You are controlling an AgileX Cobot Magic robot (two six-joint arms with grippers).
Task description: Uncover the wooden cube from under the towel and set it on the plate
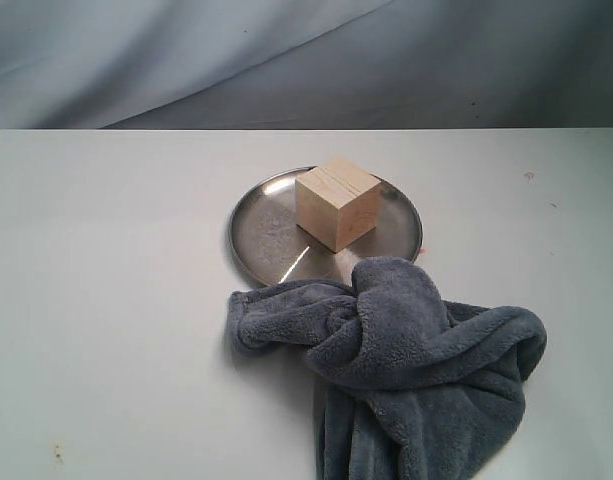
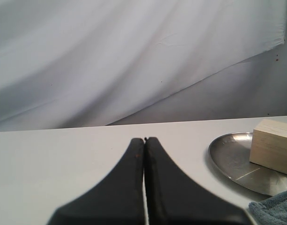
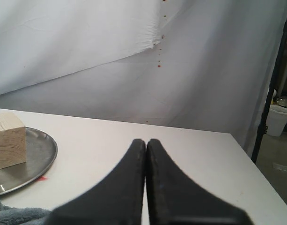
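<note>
The pale wooden cube stands uncovered on the round silver plate, toward its right half. The blue-grey towel lies bunched in front of the plate, its far fold lapping over the plate's near rim. Neither arm shows in the exterior view. In the left wrist view my left gripper is shut with nothing in it, over bare table, with the plate and cube off to one side. My right gripper is likewise shut and empty, the cube, plate and a towel corner beside it.
The white table runs wide on both sides of the plate. A grey cloth backdrop hangs behind its far edge. The right wrist view shows the table's side edge with a black stand and a white bucket beyond.
</note>
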